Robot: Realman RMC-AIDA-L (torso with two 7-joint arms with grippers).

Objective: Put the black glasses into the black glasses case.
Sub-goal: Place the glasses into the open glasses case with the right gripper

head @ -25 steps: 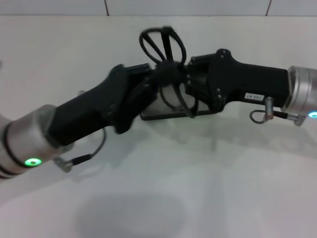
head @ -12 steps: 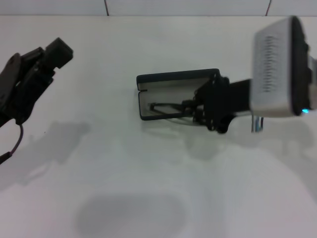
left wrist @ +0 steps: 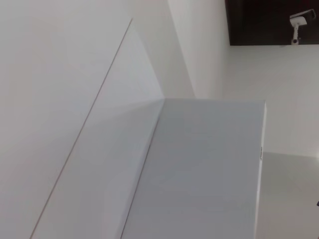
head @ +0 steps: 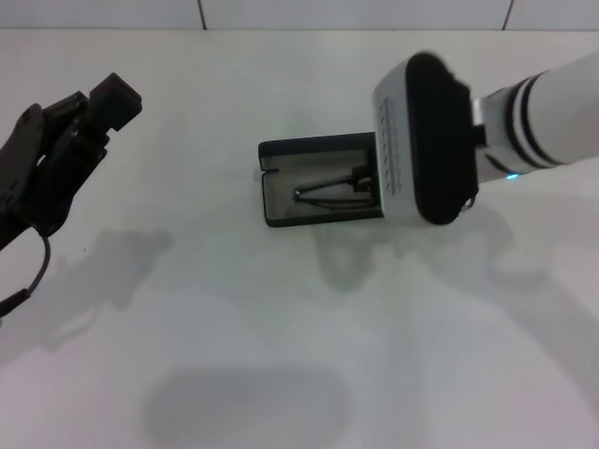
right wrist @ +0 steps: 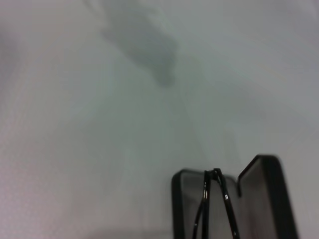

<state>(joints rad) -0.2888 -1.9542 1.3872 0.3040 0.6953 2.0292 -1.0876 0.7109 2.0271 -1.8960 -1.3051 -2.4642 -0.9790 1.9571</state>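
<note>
I see the thin black-framed glasses over the matte black oblong hard-shell glasses case, which sits open on the white table with its lid raised toward twelve o'clock. The wrist camera shows the temple arms over the grey lining. My right gripper is hidden behind the white forearm housing at three o'clock of the case, so I cannot tell its fingers. My left gripper hangs well apart at nine o'clock, fingers nearly shut, holding nothing. I cannot judge from this whether placement is done; next I would make sure the glasses are down in the case and released, without snagging the frame, then perhaps close the lid.
</note>
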